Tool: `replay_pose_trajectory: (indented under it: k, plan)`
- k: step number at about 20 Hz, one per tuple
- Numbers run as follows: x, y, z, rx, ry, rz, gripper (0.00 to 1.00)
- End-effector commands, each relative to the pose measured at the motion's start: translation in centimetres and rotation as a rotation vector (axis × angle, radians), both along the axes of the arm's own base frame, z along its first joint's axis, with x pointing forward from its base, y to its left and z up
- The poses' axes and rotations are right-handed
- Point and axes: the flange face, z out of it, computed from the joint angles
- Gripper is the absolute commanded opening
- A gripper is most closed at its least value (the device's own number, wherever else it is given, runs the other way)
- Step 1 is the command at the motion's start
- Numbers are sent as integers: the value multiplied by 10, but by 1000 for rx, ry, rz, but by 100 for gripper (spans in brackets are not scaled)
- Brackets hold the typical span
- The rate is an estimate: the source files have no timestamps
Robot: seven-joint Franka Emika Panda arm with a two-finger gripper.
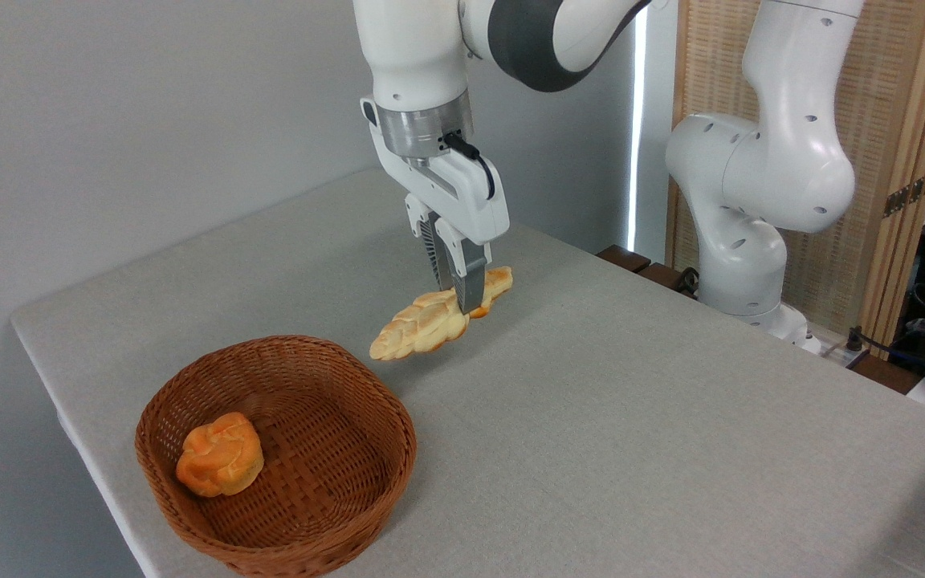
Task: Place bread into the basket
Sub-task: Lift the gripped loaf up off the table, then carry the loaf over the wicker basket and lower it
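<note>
The long pale golden braided bread (422, 325) hangs tilted above the table, its lower tapered end pointing toward the basket. My gripper (462, 299) is shut on the bread near its upper end, fingers pointing down. The round brown wicker basket (350, 393) sits on the table at the lower left of the bread, a short gap away from the loaf's tip. The loaf casts a shadow on the table, so it is lifted off the surface.
A small round orange bun (219, 465) lies inside the basket at its left side. The grey table (631, 417) stretches to the right. The arm's white base (751, 241) stands at the table's far right edge, before a wooden screen.
</note>
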Motion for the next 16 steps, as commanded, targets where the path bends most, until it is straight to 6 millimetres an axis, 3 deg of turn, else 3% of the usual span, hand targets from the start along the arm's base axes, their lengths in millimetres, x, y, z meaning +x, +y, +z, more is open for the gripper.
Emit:
replay_pose_trajectory:
  k: [1, 4, 10, 13, 16]
  plan:
    - [7, 12, 23, -79, -15, 27, 31]
    - [18, 18, 31, -91, -40, 46, 32]
    - [77, 8, 58, -146, -93, 66, 32]
    - [100, 8, 61, -149, -148, 76, 34]
    - [124, 4, 50, -151, -205, 87, 36]
